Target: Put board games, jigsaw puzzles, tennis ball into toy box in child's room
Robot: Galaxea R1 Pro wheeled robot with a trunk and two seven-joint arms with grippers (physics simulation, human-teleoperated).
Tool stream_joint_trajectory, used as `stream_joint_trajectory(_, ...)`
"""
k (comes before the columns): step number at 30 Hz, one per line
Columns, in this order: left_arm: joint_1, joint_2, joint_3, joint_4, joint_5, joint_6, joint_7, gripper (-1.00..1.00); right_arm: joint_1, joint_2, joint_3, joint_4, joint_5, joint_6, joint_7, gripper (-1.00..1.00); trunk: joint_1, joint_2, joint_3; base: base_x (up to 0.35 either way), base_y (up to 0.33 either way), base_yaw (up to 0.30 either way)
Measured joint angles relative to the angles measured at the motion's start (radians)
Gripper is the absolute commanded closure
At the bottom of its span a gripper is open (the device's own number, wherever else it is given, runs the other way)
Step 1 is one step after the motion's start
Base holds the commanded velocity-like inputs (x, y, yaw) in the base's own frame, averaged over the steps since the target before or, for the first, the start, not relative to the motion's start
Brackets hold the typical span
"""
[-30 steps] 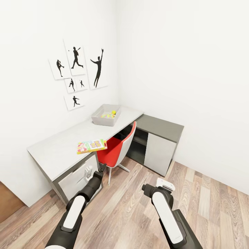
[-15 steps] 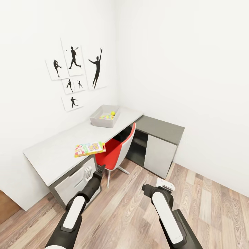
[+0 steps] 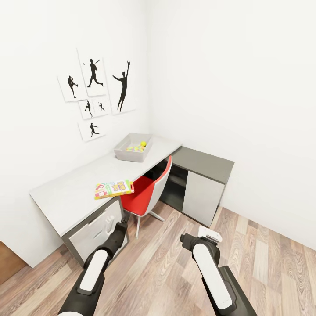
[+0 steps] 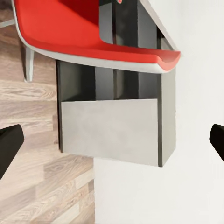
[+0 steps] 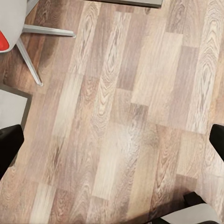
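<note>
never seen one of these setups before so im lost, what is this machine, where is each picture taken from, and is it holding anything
It is a wheeled robot with two arms, drawn by a simulator. The big picture comes from a camera on its head, looking down over its left arm and right arm. The other two come from cameras near each gripper, looking along its fingers.

On the pale table lie a colourful board game near the front edge and a grey toy box further back, with a yellow-green ball and something colourful inside. A red chair stands at the table.

The left gripper faces the chair and a cabinet; the right gripper faces the wood floor. Both are open and hold nothing: the dark fingertips sit far apart at the picture edges.
</note>
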Motion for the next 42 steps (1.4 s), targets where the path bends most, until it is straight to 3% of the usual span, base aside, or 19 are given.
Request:
stream_joint_trajectory(8, 0.0, 0.0, -0.003, 0.001, 0.072, -0.001, 0.021, -1.0, 0.0, 0.0, -0.001, 0.001, 0.001, 0.0, 0.0, -1.0, 0.0, 0.0, 0.0, 0.0, 0.0, 0.0)
stream_joint_trajectory(12, 0.0, 0.0, -0.004, 0.0, 0.085, 0.0, 0.023, -1.0, 0.0, 0.0, -0.001, 0.002, 0.001, 0.0, 0.0, -1.0, 0.0, 0.0, 0.0, 0.0, 0.0, 0.0)
stream_joint_trajectory(26, 0.0, 0.0, -0.007, -0.001, 0.091, 0.001, 0.024, -1.0, 0.0, 0.0, -0.001, 0.003, 0.0, 0.0, 0.001, -1.0, 0.0, 0.0, 0.0, 0.003, 0.0, 0.0)
stream_joint_trajectory(42, 0.0, 0.0, -0.008, -0.001, 0.091, 0.0, 0.024, -1.0, 0.0, 0.0, -0.001, 0.003, 0.001, 0.0, 0.002, -1.0, 0.0, 0.0, 0.0, 0.125, -0.012, 0.0)
